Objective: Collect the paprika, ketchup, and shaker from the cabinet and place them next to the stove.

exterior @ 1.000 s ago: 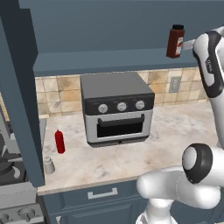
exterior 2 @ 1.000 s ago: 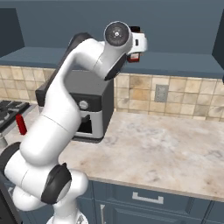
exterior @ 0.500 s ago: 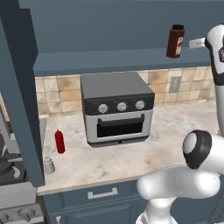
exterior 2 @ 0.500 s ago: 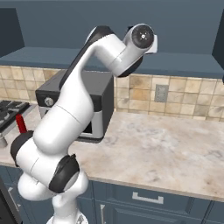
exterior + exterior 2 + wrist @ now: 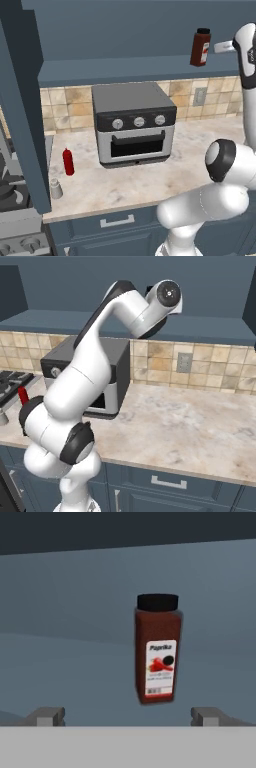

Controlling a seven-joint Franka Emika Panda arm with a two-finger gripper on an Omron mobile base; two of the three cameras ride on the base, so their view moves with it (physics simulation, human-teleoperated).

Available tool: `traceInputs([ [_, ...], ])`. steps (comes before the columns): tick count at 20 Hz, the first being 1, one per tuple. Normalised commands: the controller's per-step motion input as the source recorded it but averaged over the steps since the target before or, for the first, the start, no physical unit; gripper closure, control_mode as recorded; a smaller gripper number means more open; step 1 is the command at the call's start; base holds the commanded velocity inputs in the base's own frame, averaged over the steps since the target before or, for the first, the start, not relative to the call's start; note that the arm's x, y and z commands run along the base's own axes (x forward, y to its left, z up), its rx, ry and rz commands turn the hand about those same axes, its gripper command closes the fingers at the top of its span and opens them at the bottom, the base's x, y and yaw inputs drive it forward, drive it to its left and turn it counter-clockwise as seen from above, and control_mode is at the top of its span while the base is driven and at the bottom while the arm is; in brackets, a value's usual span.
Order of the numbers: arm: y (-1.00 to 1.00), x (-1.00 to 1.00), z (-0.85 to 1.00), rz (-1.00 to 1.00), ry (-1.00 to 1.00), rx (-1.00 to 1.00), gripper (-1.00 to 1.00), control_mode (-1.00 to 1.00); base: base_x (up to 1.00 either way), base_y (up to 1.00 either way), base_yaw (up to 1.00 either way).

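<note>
Left base view: paprika point(image 5: 200, 47) stands upright on the cabinet point(image 5: 140, 70) shelf, near its front edge, about midway along the shelf. Arm raised at the right edge, wrist level with the jar.
Left base view, worktop point(image 5: 150, 180): ketchup point(image 5: 68, 162) and shaker point(image 5: 56, 188) both stand at the left end, beside the stove point(image 5: 12, 200). Toaster oven point(image 5: 132, 123) sits mid-worktop, under the shelf.
Judged progress: 2 of 3 items look placed; the jar is the last one up.
Right base view: arm bent high, wrist at shelf height; claw hidden behind the wrist from this side.
Hand view: claw point(image 5: 127, 716) spread wide, both tips low in frame, holding nothing. Jar point(image 5: 157, 649) upright ahead, not yet between the tips, offset toward the right tip.
Risk 1: offset uncorrected, the right tip could clip the jar on approach and tip it or shove it back.
Risk 2: jar is tall and close to the shelf lip; a nudge could send it down onto the oven or worktop.
Risk 3: a low grip leaves it top-heavy during carry.
</note>
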Motion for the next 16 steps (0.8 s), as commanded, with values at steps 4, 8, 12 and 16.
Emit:
traceInputs([
  [4, -0.02, 0.32, 0.00, 0.00, 0.01, 0.00, -1.00, -1.00, 0.00, 0.00, 0.00],
  [8, -0.10, 0.32, 0.00, 0.02, 0.01, 0.00, -1.00, -1.00, 0.00, 0.00, 0.00],
  [12, -0.16, 0.25, 0.00, 0.03, 0.00, 0.00, -1.00, -1.00, 0.00, 0.00, 0.00],
  [16, -0.16, 0.20, 0.00, 0.04, 0.00, 0.00, -1.00, -1.00, 0.00, 0.00, 0.00],
])
